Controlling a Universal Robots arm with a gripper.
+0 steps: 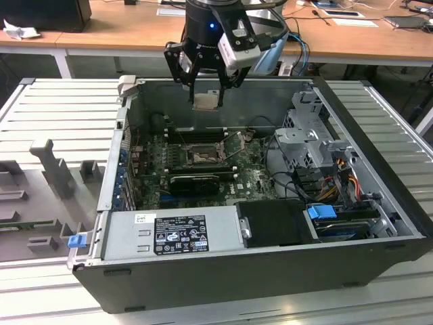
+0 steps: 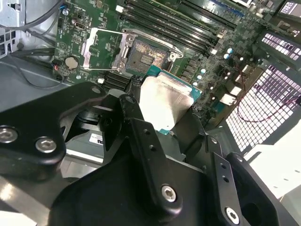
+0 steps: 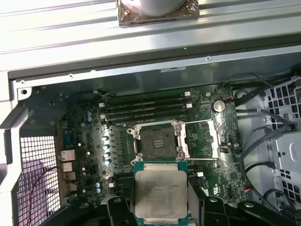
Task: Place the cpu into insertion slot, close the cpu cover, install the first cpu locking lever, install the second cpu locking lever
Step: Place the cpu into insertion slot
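Exterior view: my tool [image 1: 206,98] is clamped on the cpu [image 1: 205,103], held level above the motherboard [image 1: 254,177]. First wrist view: insertion slot [image 3: 156,140] bare, cpu cover [image 3: 185,141] standing open beside it.

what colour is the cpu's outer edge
The cpu has a teal-green edge; best in the first wrist view.

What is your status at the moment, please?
Gripper shut on the chip, above the open case. Socket unfilled, cover swung open. Nothing seen blocking the socket.
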